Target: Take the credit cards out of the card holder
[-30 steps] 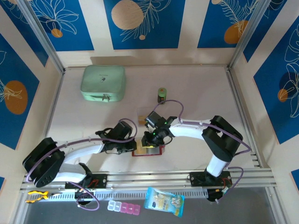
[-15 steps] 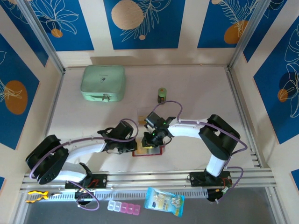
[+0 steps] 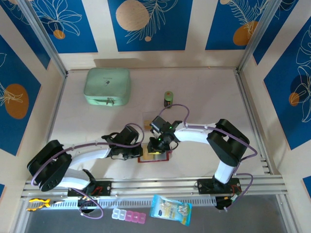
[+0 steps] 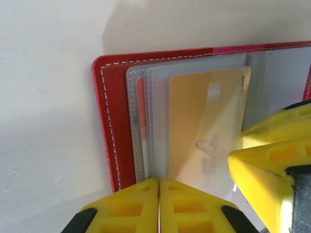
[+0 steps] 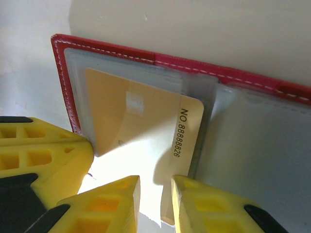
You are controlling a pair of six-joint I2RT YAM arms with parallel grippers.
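The card holder (image 3: 154,159) is laid open on the table (image 3: 204,97), near its front edge, between the two arms. At its left edge the left gripper (image 4: 159,183) is set, jaws pressed fully together with nothing seen between them. A tan credit card (image 5: 141,121) is seen on the open holder. The card's corner is straddled by the right gripper (image 5: 155,196), jaws slightly parted; a grip cannot be confirmed.
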